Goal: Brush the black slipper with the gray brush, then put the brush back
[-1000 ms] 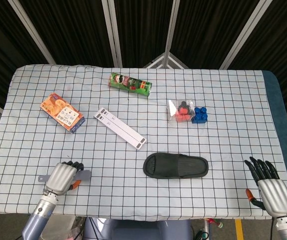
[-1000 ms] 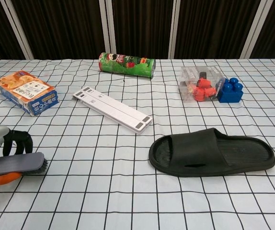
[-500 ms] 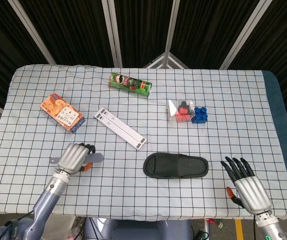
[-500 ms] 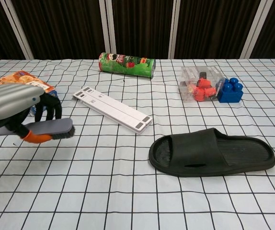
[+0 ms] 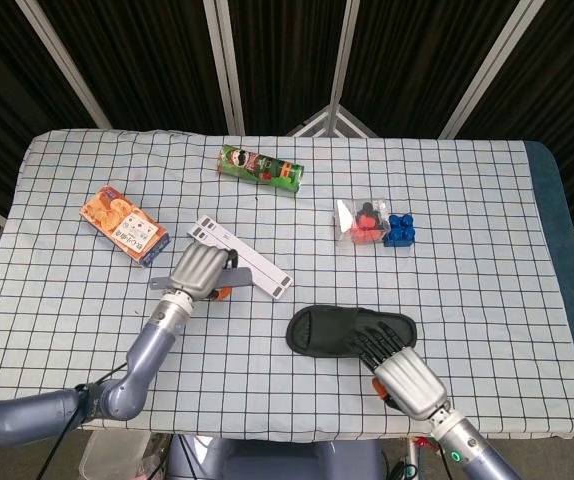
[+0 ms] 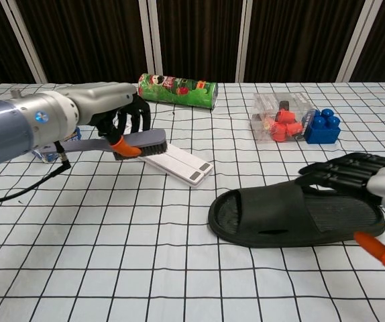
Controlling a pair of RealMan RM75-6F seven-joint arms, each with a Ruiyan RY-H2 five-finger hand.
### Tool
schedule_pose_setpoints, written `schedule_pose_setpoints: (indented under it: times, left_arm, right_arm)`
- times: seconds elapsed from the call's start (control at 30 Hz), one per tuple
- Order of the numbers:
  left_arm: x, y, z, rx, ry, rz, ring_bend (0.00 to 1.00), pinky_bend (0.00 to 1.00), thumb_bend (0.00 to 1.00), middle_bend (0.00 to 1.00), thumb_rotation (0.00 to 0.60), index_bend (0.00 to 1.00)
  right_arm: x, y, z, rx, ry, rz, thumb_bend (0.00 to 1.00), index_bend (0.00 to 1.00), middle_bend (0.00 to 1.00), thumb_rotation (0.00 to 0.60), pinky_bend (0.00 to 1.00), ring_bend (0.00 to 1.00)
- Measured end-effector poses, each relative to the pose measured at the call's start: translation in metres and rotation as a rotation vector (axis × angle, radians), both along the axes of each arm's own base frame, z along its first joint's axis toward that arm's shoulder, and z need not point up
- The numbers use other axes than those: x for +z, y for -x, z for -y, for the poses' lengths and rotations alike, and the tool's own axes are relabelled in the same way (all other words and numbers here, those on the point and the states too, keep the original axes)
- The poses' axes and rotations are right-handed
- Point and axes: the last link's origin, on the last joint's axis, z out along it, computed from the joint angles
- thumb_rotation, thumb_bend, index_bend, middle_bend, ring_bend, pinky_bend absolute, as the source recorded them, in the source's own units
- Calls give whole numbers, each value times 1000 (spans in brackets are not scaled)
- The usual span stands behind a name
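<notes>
The black slipper [image 5: 329,329] [image 6: 273,211] lies flat at the front middle of the table, its opening toward the right. My left hand [image 5: 199,268] [image 6: 111,109] grips the gray brush [image 5: 238,276] [image 6: 143,139] by its handle. It holds the brush in the air over a white bar, left of the slipper, bristles down. My right hand [image 5: 399,368] [image 6: 355,172] is open, its dark fingers stretched out flat over the slipper's right end. Whether they touch the slipper is unclear.
A white flat bar [image 5: 260,265] [image 6: 181,163] lies diagonally under the brush. A green chips can [image 5: 260,167] [image 6: 178,90] lies at the back. An orange carton [image 5: 124,224] sits at the left. A clear box of red pieces, with a blue block beside it, sits right of centre.
My left hand has lifted the brush from the front left edge and carried it right and farther onto the table. My right hand has moved left from the front right corner to the slipper.
</notes>
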Motion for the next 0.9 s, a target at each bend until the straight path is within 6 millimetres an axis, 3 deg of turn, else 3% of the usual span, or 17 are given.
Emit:
schedule_pose_setpoints:
  times: [0.33,0.9]
  left_arm:
    - [-30,-38,-20,5,48,7,560,640,703,734,600,680]
    - [-68,-84,-8,-10,159,77,561,640,736,736,600,686]
  right_arm:
    - [-33,-16,1,-10,-76,2,629,0,45,600,47,13]
    - [-56,2,7,-76,-137,-8,629,0,44,600,47,13]
